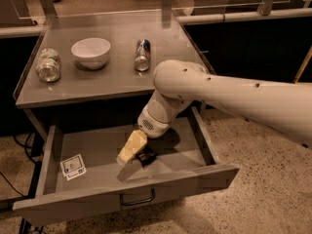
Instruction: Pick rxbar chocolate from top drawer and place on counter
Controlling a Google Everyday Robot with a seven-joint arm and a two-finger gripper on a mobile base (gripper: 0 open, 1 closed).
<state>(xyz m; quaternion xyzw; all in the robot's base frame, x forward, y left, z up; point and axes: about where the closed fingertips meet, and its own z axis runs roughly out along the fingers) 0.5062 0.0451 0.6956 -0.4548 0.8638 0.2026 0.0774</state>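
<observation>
- Speckled stone floor (273, 189) lies around the top drawer (92, 147), which stands pulled out, with a loop handle (138, 199) on its front panel.
- Directly above the top drawer is the grey desk (112, 84). It carries a white bowl (90, 51), a can (142, 55) lying on its side and a second can (48, 66) also on its side.
- A white arm (234, 99) reaches down into the top drawer, and its yellowish claw (125, 155) hangs near the drawer's middle, tilted toward the front panel.
- The rxbar chocolate (145, 156) is inside the top drawer near its middle, just beside the claw and perhaps touching it.
- I cannot tell whether the claw is clenched or released.
- A white-and-blue card (73, 166) lies flat near the drawer's front corner, well apart from the claw.
</observation>
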